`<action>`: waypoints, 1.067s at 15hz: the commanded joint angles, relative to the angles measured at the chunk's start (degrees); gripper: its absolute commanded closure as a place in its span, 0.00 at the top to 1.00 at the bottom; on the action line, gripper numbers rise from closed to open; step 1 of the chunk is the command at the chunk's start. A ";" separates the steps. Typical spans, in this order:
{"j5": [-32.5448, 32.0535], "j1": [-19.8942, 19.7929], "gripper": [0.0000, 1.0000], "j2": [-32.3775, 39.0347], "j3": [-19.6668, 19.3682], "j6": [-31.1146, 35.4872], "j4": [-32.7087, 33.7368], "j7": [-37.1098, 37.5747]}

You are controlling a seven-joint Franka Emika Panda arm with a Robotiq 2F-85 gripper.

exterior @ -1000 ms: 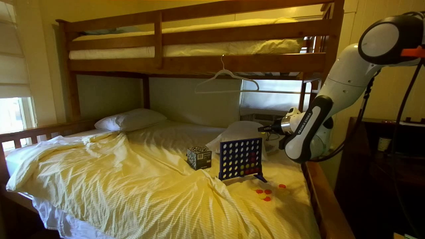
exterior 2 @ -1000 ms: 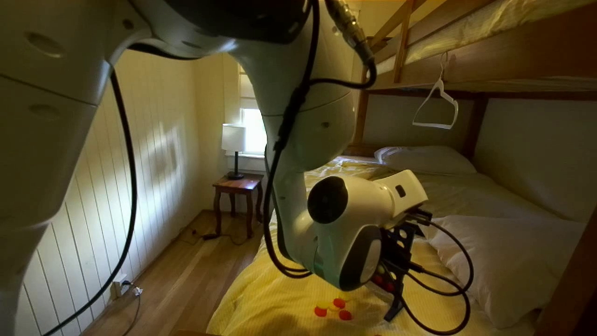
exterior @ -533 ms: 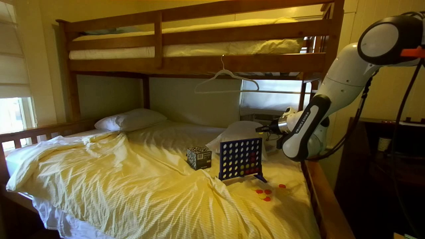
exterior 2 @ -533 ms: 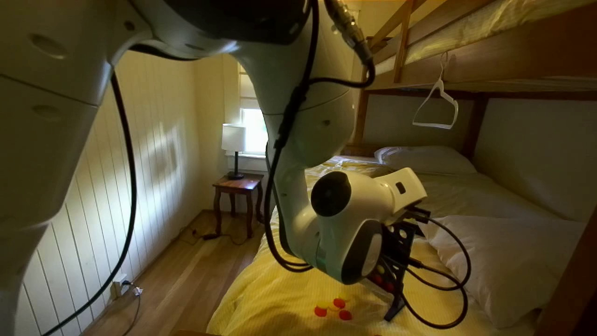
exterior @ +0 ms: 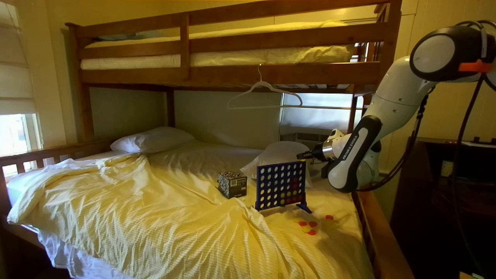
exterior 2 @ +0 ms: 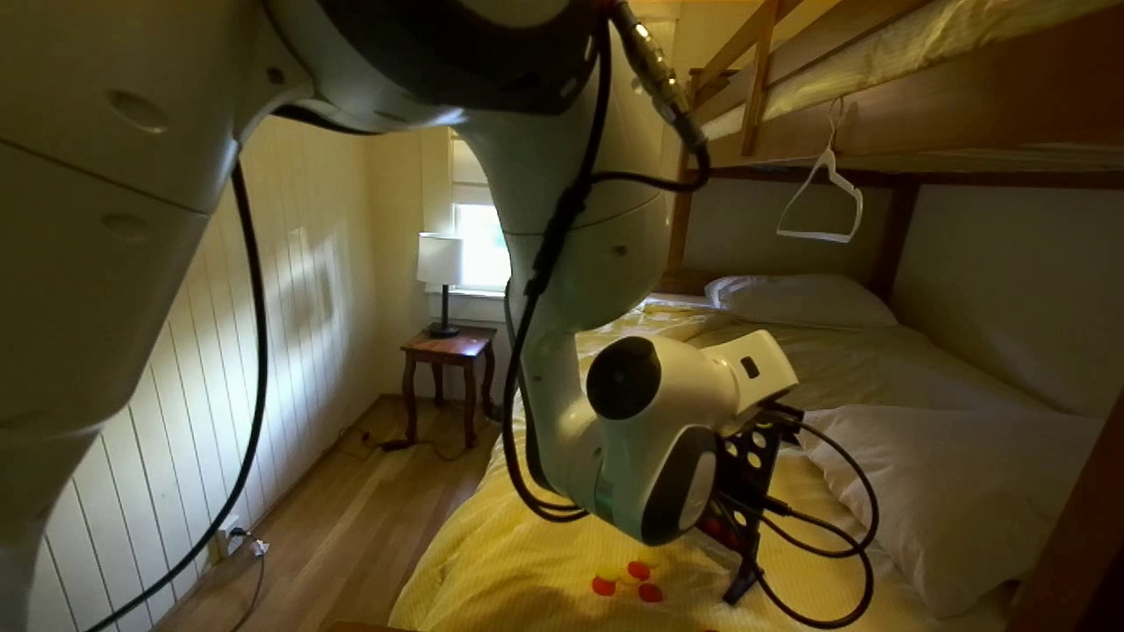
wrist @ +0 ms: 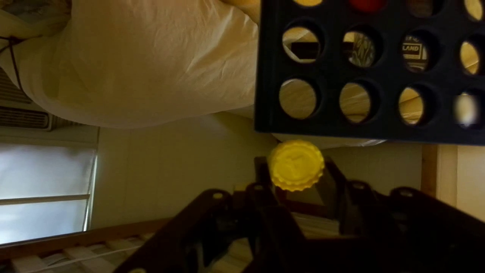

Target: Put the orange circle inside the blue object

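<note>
The blue game grid stands upright on the bed, with red and yellow discs in its lower holes at the near-arm end. It also shows upside down in the wrist view. My gripper is shut on a yellow disc, held between the fingertips. The disc is just above the grid's top edge, near its end corner, with a small gap. Whether it lines up with a slot I cannot tell. Orange-red discs lie on the bed in front of the grid; they also show in an exterior view.
A dark patterned box stands beside the grid. A pillow lies behind it. A hanger hangs from the upper bunk rail above. A wooden bed rail runs below the arm. Cables loop from the wrist.
My gripper has moved a little toward the grid and then lower, bringing the yellow disc down near the grid's top edge. The grid and the loose discs have not moved.
</note>
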 commanded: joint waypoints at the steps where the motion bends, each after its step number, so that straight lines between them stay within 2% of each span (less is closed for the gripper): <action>1: 0.30 -0.18 0.11 2.16 0.28 1.07 2.18 -0.45; 16: -1.05 -0.79 0.11 2.62 0.54 2.88 2.47 0.32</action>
